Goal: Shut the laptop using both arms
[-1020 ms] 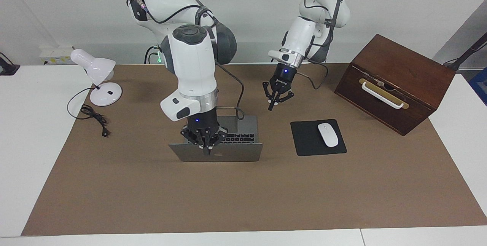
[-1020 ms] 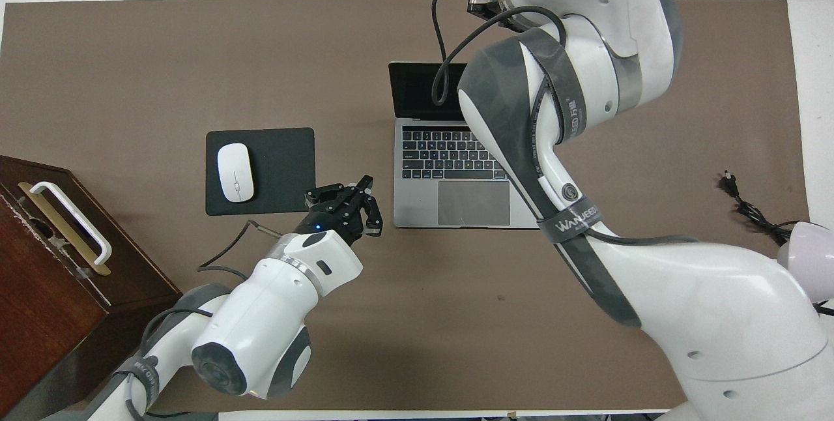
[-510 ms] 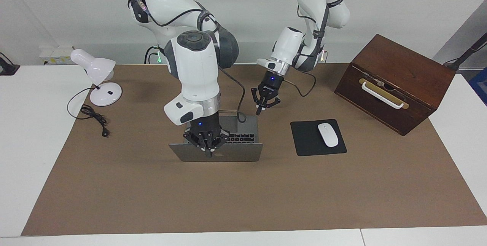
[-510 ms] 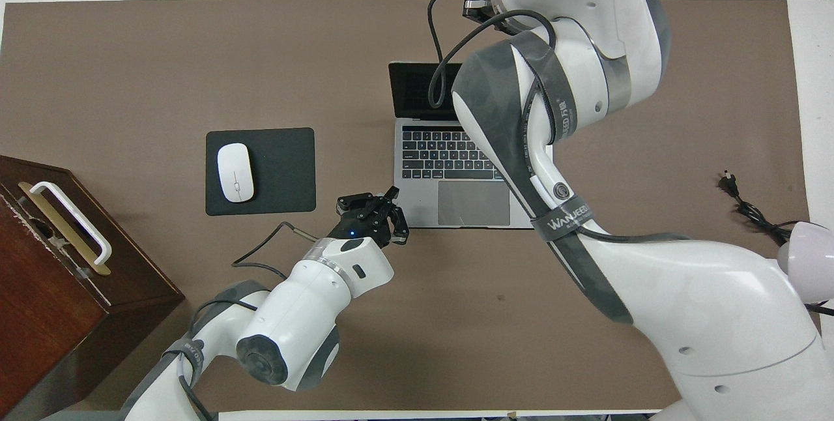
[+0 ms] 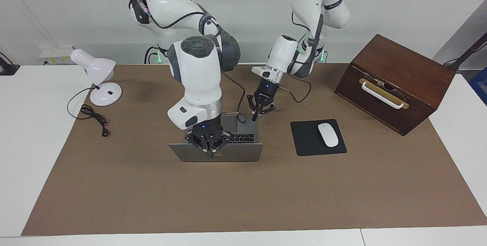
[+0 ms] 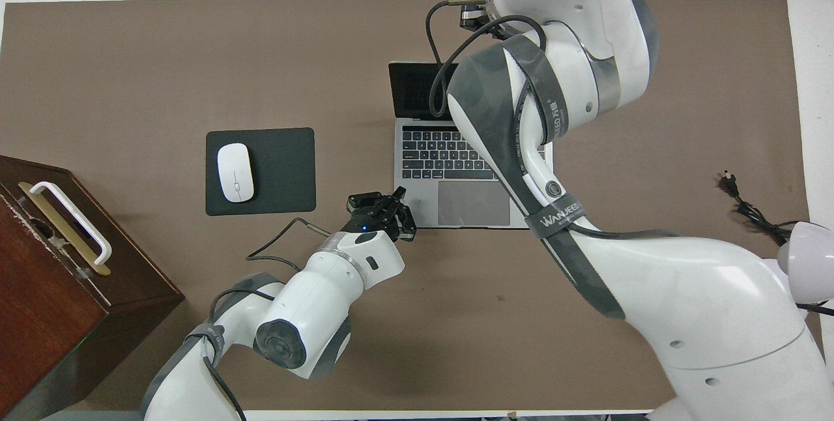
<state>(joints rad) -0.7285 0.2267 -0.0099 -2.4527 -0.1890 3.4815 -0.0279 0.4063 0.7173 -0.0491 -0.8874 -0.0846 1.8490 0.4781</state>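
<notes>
A black mouse pad (image 5: 318,137) lies on the brown mat (image 5: 243,192) with a white mouse (image 5: 328,134) resting on it. A dark wooden box (image 5: 395,82) with a white handle (image 5: 381,95) stands at the left arm's end of the table. A white desk lamp (image 5: 97,76) and its coiled black cord (image 5: 93,116) sit at the right arm's end.

White table (image 5: 34,154) with 1 brown mat (image 5: 243,196) covering most of the top. On the mat: open laptop (image 5: 228,154) mid-table; black mouse pad (image 5: 304,141) beside it toward the left arm's end, with a white mouse (image 5: 328,134) on it; dark wooden box (image 5: 395,82) with a white handle at that same end, nearer the robots. Toward the right arm's end: white desk lamp (image 5: 99,82), base straddling the mat edge, its black cord (image 5: 93,118) lying coiled on the mat.
</notes>
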